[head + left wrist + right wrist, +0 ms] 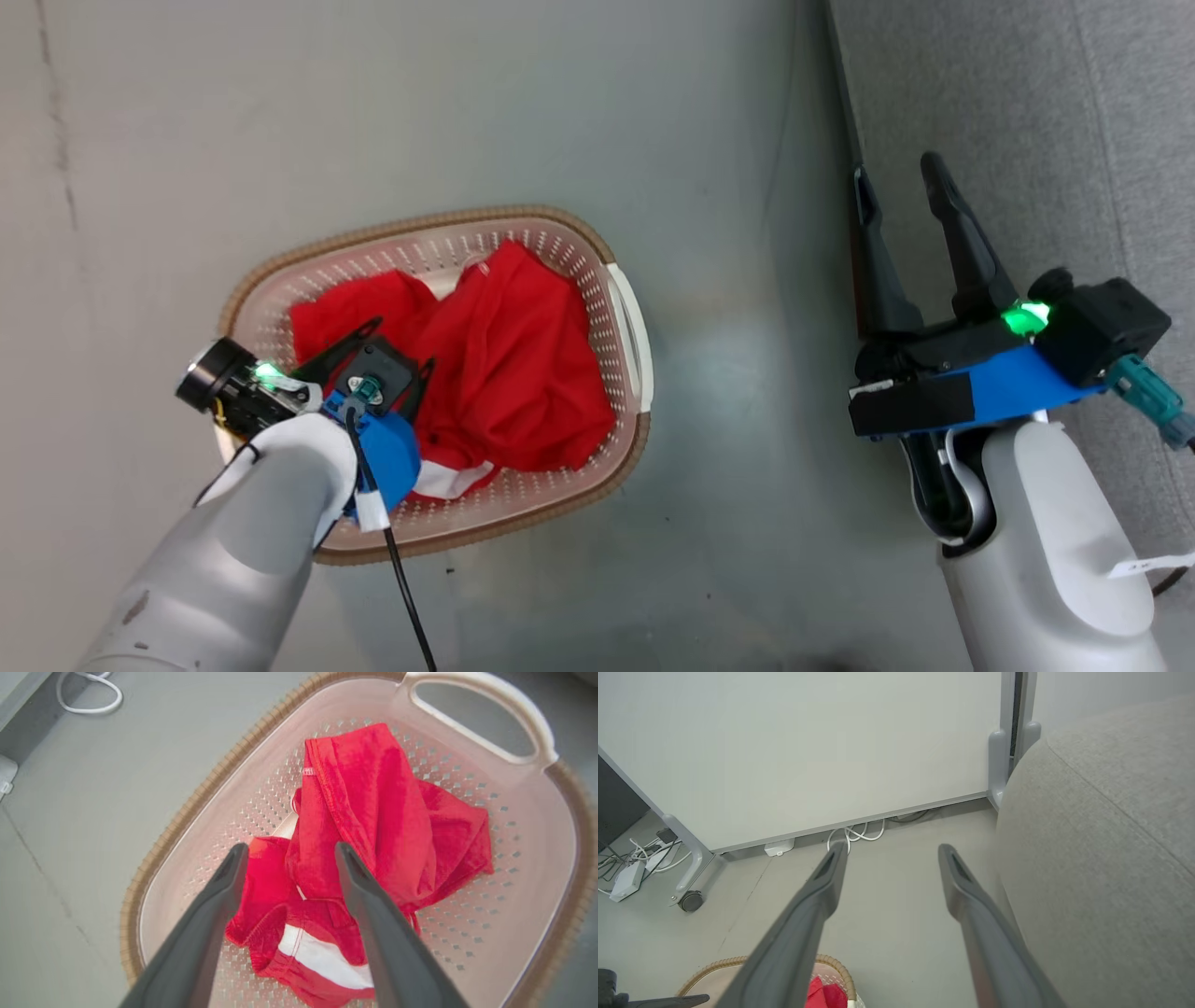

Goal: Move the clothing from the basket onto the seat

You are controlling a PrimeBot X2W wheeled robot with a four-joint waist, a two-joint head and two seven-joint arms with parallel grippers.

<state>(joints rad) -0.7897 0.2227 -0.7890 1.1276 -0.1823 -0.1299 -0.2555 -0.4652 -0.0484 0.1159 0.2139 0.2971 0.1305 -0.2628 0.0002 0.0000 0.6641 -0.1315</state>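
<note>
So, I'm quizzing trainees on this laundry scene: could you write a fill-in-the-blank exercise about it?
The red clothing lies inside the ____.
The left end effector hangs above the clothing, jaws ____.
The right end effector is beside the grey upholstered ____.
Answers: basket, open, seat.

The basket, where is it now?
Head view, centre-left: the basket sits on the floor below the open left pincer, with the seat off to its right.
</note>
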